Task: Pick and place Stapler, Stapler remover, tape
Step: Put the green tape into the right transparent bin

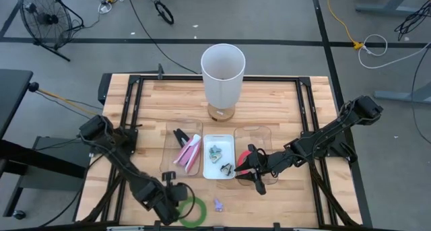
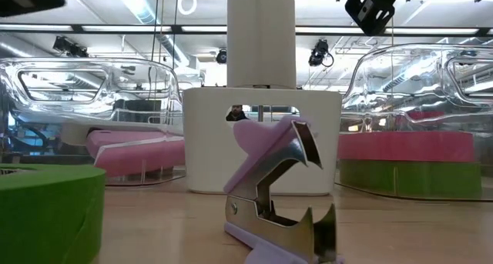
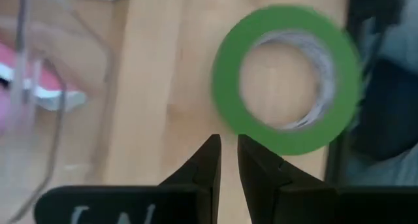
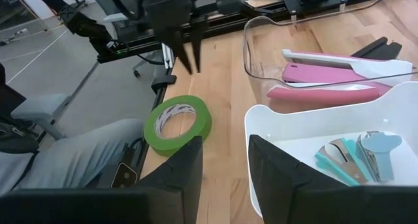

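A green tape ring lies flat on the wood at the near edge. My left gripper hovers just to its left, shut to a thin slit, touching nothing. A purple staple remover stands on the table right of the ring. A pink stapler lies in the left clear tray. Teal staple removers lie in the white tray. A red tape ring sits on a green one in the right clear tray. My right gripper is open and empty above that tray's near left corner.
A tall white cylinder stands behind the trays at mid-table. A black tool lies beside the pink stapler. Black rails frame the table top. Bare wood lies along the near edge, right of the purple staple remover.
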`<state>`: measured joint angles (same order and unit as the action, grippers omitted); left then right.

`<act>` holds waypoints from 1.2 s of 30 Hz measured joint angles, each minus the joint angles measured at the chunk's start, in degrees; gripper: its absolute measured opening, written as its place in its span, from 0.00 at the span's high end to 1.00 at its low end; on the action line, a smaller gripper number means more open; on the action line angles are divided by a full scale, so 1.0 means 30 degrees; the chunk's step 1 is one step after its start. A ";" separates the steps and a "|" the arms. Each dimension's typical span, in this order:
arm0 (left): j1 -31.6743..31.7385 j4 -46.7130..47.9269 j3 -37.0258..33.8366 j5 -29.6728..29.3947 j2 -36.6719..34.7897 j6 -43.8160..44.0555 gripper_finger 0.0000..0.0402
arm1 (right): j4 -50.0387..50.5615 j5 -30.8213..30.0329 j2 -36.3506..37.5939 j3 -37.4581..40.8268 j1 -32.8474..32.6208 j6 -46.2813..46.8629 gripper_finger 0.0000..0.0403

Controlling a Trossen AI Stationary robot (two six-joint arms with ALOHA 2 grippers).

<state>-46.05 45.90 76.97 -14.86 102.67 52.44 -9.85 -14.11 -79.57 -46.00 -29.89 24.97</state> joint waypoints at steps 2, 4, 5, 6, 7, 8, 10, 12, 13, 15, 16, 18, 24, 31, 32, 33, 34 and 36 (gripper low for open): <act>-0.0180 -0.0533 0.0000 -0.0043 0.0000 0.0595 0.86 | 0.0007 0.0000 0.0000 0.0000 0.0000 0.0000 0.70; -0.0282 -0.0914 0.0000 -0.0093 0.0073 0.1315 0.86 | 0.0004 0.0000 0.0000 0.0000 0.0000 0.0000 0.70; -0.0296 -0.1124 0.0007 -0.0115 0.0157 0.1435 0.86 | 0.0007 0.0000 0.0000 0.0000 0.0000 0.0000 0.70; -0.0370 -0.1210 0.0007 -0.0057 0.0310 0.1561 0.85 | 0.0007 0.0000 0.0000 0.0000 0.0000 0.0000 0.70; -0.0384 -0.1173 0.0007 0.0035 0.0497 0.1643 0.85 | 0.0007 0.0000 0.0000 0.0000 0.0000 0.0000 0.70; -0.0384 -0.1160 0.0007 0.0137 0.0720 0.1705 0.83 | 0.0011 0.0000 0.0000 0.0000 -0.0004 0.0000 0.70; -0.0397 -0.1165 0.0007 0.0388 0.1219 0.1737 0.81 | 0.0019 0.0000 0.0000 0.0000 -0.0001 0.0000 0.70; -0.0370 -0.1248 0.0007 0.0398 0.1748 0.1826 0.77 | 0.0021 0.0000 0.0000 0.0000 -0.0003 0.0000 0.70; -0.0362 -0.1282 0.0007 0.0408 0.1985 0.1939 0.75 | 0.0028 0.0000 0.0000 0.0000 -0.0007 0.0000 0.70; -0.0304 -0.1286 0.0007 0.0612 0.2331 0.2305 0.71 | 0.0007 0.0000 0.0000 0.0000 -0.0005 0.0000 0.70; -0.0254 -0.1299 0.0007 0.0729 0.2433 0.2324 0.69 | 0.0017 0.0000 0.0000 0.0000 0.0000 0.0000 0.70; -0.0224 -0.1358 0.0007 0.0934 0.2528 0.2445 0.65 | 0.0018 0.0000 0.0000 0.0000 0.0000 0.0000 0.70; -0.0231 -0.1480 0.0007 0.0491 0.2534 0.3337 0.55 | 0.0021 0.0000 0.0000 0.0000 -0.0007 0.0000 0.70; -0.0115 -0.1551 0.0007 -0.0073 0.2532 0.4971 0.48 | 0.0021 0.0000 0.0000 0.0000 -0.0005 0.0000 0.70; -0.0115 -0.1562 0.0007 -0.0158 0.2528 0.5212 0.47 | 0.0021 0.0000 0.0000 0.0000 -0.0002 0.0000 0.70; -0.0115 -0.1558 0.0007 -0.0233 0.2533 0.5401 0.47 | 0.0021 0.0000 0.0000 0.0000 -0.0005 0.0000 0.70; -0.0115 -0.1554 0.0007 -0.0389 0.2535 0.5620 0.46 | 0.0021 0.0000 0.0000 0.0000 -0.0001 0.0000 0.70; -0.0122 -0.1576 0.0007 -0.0596 0.2535 0.6145 0.46 | 0.0021 0.0000 0.0000 0.0000 -0.0003 0.0000 0.70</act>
<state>-46.41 41.17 76.99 -16.64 110.28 70.87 -9.78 -14.11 -79.57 -46.00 -29.90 24.97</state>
